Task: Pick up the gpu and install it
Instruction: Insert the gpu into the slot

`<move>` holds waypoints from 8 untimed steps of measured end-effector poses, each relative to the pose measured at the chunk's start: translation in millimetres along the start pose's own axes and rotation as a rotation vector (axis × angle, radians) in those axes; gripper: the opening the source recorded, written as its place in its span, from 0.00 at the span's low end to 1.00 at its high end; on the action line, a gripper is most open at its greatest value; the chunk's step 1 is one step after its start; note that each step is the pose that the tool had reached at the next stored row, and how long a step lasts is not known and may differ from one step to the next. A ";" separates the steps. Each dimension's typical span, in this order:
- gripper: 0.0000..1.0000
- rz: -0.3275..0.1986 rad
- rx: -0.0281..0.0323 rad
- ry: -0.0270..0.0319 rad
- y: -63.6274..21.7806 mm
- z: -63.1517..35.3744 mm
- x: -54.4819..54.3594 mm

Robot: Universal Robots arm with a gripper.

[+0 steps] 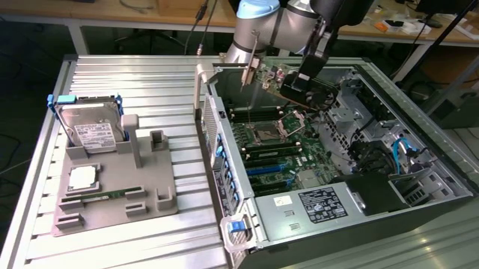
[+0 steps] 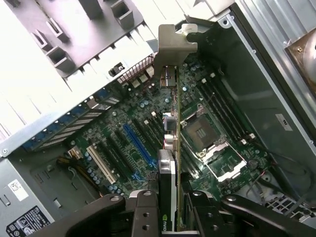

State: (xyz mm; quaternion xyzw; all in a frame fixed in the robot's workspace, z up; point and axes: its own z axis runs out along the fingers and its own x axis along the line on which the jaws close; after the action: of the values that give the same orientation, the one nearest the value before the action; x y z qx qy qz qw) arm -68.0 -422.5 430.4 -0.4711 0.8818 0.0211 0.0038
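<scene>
Wrist view: end effector point(image 2: 170, 210) partly closed, clamped on gpu point(image 2: 168, 168). Card edge-on, long axis running straight away from end effector, bracket point(image 2: 176, 43) at far end. Exterior view: held in air over motherboard point(image 1: 273, 148) inside open case point(image 1: 212, 120), not seated.

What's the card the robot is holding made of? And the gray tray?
The gpu looks like greenish circuit board, probably fibreglass, dotted with tiny parts; its end bracket looks like dull bare metal. The gray tray seems matte moulded plastic, without shine.
</scene>
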 end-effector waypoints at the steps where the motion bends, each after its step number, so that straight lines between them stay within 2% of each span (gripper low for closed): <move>1: 0.27 -0.007 -0.0002 0.0003 0.0 0.0 0.0; 8: 0.27 -0.053 -0.0014 0.0018 0.0 0.0 0.0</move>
State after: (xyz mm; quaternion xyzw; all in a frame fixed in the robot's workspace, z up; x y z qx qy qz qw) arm -68.0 -422.5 430.4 -0.4944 0.8690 0.0212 0.0032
